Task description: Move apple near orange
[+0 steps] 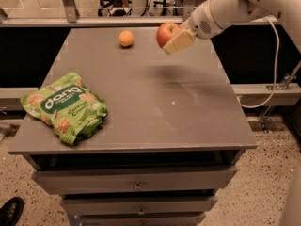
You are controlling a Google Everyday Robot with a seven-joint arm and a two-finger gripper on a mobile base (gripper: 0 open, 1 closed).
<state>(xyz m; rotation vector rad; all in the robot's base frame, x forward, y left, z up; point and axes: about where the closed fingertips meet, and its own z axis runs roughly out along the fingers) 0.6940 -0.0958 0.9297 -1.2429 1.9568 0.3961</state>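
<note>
Claw [170, 40], above the far right part of the desk [188, 107], closed around the apple [164, 31]. One pale finger [181, 39] lies across the fruit's near right side; the other is hidden behind it. The apple hangs clear of the desk, as the soft shadow on the surface beneath it indicates. The arm [230, 6] enters from the upper right.

The orange [125, 38] rests on the desk toward the far edge. In the camera view it sits directly to the left of the claw, but farther from the camera. It is near the apple but apart from it, with a gap of desk top between them.

The governing relation is therefore a short offset left and toward the far edge, with a descent. On this evidence the carry appears nearly complete, with lowering and release not yet done. A rolling orange is the likely hazard if the apple lands against it.

A green snack bag [66, 106] lies well apart at the near left, outside that path.
</note>
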